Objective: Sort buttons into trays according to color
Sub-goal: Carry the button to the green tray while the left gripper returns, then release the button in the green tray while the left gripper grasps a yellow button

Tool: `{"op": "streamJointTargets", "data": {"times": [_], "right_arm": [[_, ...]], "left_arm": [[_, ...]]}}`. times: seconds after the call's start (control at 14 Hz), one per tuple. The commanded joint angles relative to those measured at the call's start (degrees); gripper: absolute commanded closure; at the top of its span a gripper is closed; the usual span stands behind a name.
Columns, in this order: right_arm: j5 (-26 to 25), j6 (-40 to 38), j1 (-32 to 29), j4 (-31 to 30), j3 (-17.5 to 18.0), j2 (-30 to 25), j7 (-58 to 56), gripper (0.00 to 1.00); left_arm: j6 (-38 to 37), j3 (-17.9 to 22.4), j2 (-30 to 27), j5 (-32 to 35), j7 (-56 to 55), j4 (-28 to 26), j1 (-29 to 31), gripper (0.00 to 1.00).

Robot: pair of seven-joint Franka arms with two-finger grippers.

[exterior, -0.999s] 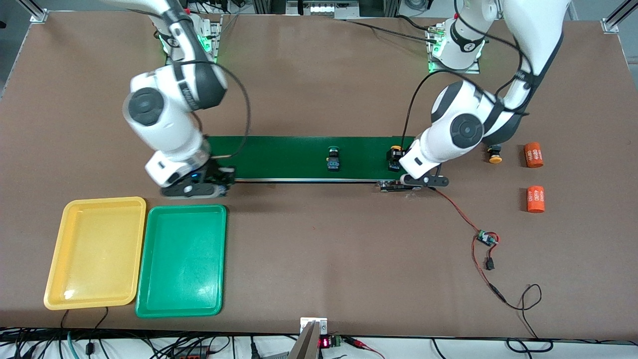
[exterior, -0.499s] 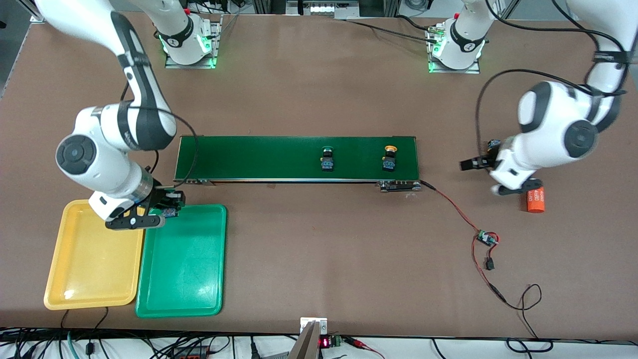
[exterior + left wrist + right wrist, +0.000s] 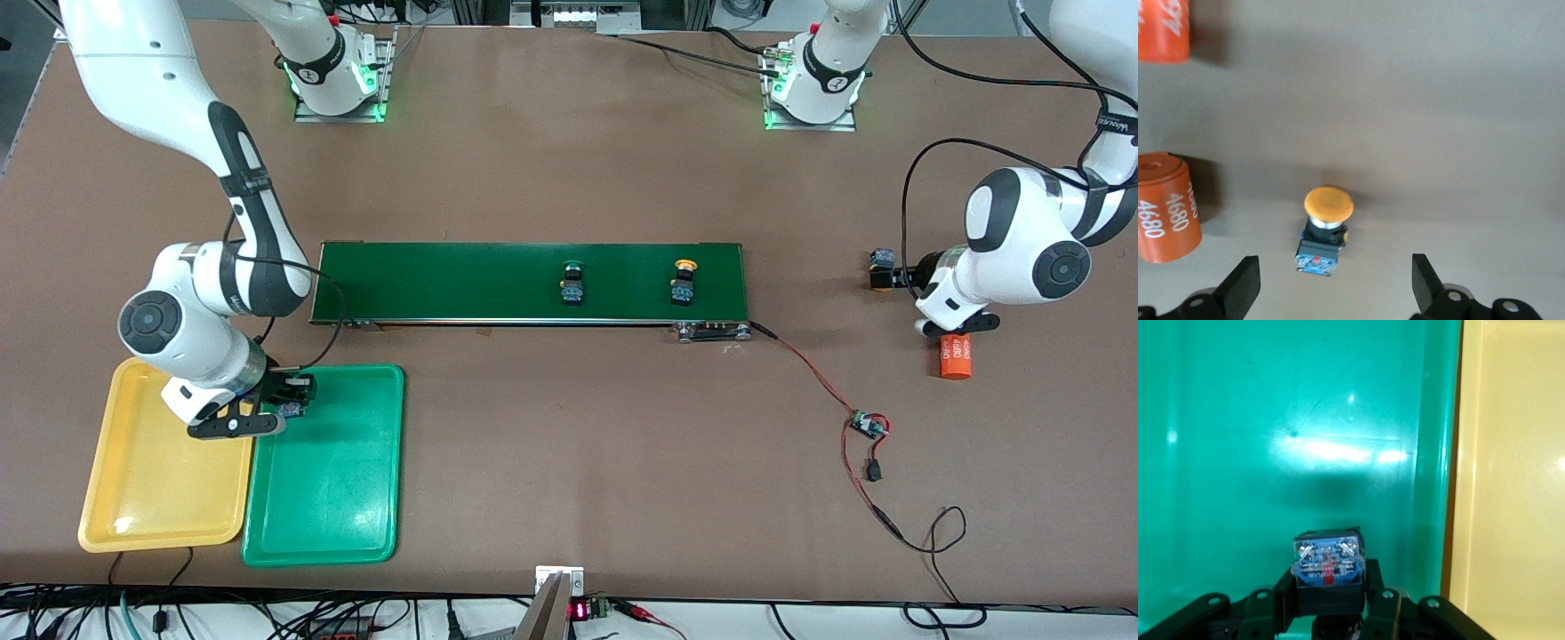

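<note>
The right gripper [image 3: 289, 402] hung over the green tray [image 3: 338, 498], at the edge beside the yellow tray [image 3: 133, 498], fingers pinched on a button [image 3: 1327, 561] by its black body; only the blue terminal end showed in the right wrist view, so cap colour couldn't be told. The left gripper [image 3: 1331, 293], fingers spread wide, hung over a yellow-capped button [image 3: 1325, 227] lying on the bare table toward the left arm's end, past the end of the belt [image 3: 444, 280]. Two orange cylinders [image 3: 1165, 207] sat near that button. Two more buttons rode the belt: a green-capped one [image 3: 572, 283] and a yellow-capped one [image 3: 684, 281], the second nearer the left arm's end.

Handling (a judgement): the buttons looked light, rigid, hard plastic, not fragile. The round domed cap looked smooth and likely slippery, so the blocky square body with its flat sides was the better place to grip. Lying on its side, it might roll a little on the cap.

Both trays were shallow glossy plastic with rounded corners and low rims. The belt looked matte dark green, the table a flat brown sheet.
</note>
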Motion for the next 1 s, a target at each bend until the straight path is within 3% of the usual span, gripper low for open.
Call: {"op": "streamJointTargets", "data": {"times": [0.0,0.43,0.5,0.64,0.78,0.93], "right_arm": [[-1.3,0.9,-1.5,1.7,0.9,1.8,-0.9,0.79],[-1.4,3.8,-1.6,1.8,0.8,3.9,-0.8,0.78],[-1.3,3.9,-1.6,1.8,0.9,4.5,-0.8,0.69],[-1.2,5.5,-2.0,1.8,0.9,5.2,-0.8,0.42],[-0.9,6.4,-2.1,1.8,0.9,5.2,-1.0,0.30],[-0.5,6.1,-1.8,1.8,1.0,4.7,-0.5,0.15]], "left_arm": [[0.6,-0.9,-0.7,1.4,2.2,-3.7,1.1,0.00],[3.7,-0.9,1.6,7.1,2.7,-5.5,1.7,0.00],[4.1,-0.9,2.3,8.4,2.8,-5.4,2.3,0.00],[4.7,-0.9,3.9,8.7,2.9,-5.5,3.1,0.00],[4.8,-0.6,4.8,8.7,2.9,-5.4,3.6,0.02],[4.5,-0.5,4.7,8.7,2.9,-5.5,3.6,0.23]]}}
